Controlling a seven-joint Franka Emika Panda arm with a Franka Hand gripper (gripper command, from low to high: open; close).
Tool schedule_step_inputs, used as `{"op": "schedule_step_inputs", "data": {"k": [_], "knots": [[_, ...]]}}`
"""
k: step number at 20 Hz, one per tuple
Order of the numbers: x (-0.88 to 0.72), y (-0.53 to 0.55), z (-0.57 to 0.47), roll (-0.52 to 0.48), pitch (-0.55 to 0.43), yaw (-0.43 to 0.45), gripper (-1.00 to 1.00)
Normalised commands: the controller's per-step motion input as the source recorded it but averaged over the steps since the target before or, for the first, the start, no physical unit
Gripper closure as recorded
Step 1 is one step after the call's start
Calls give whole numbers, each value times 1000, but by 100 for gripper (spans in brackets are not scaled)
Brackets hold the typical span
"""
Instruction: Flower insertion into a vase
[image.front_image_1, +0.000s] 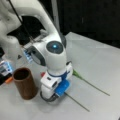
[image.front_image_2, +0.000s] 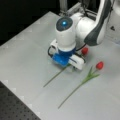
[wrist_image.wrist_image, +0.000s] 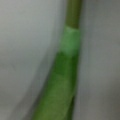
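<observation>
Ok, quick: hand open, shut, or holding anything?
Hand: down at the table over a flower stem; open or shut cannot be told.

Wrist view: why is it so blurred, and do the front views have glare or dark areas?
Wrist view: the green stem runs down the middle of the frame, very close and out of focus. Both front views: soft overall, a bright blue light glows on the arm, the background is dark. In a front view the end effector sits low over that stem.
</observation>
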Motion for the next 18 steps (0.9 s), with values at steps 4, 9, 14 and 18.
{"op": "schedule_step_inputs", "data": {"k": [4, 9, 14, 18], "knots": [[-79, 42, -144, 21, -145, -25, -100], [-46, 89, -192, 59, -134, -41, 100], [15, 68, -185, 32, -115, -21, 100], [23, 31, -101, 23, -66, -18, 100]]}}
